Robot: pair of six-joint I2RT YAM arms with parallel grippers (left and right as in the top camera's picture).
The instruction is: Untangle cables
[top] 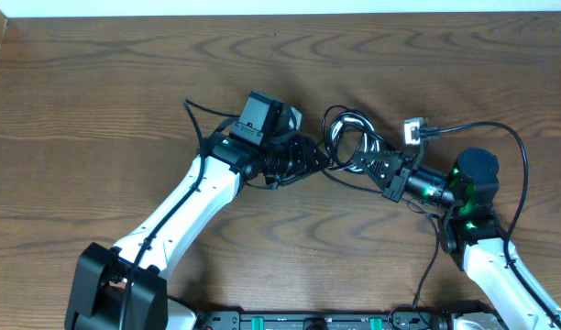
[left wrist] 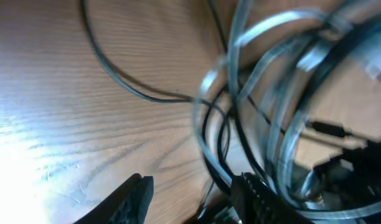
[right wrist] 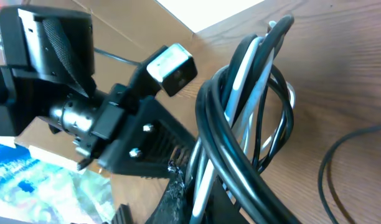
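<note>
Cables (top: 346, 137), glossy black-and-white loops, held above grained wooden table (top: 97, 110).

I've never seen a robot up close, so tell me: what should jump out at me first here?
A tangled coil of black and white cables held up over the middle of the wooden table catches the eye first. The robot's left gripper and right gripper flank it, one on each side, the left one open.

I see black and white cables (top: 346, 137), a brown wood-grained surface (top: 97, 110), black fingers (left wrist: 131, 199), white arms (top: 184, 206).
</note>
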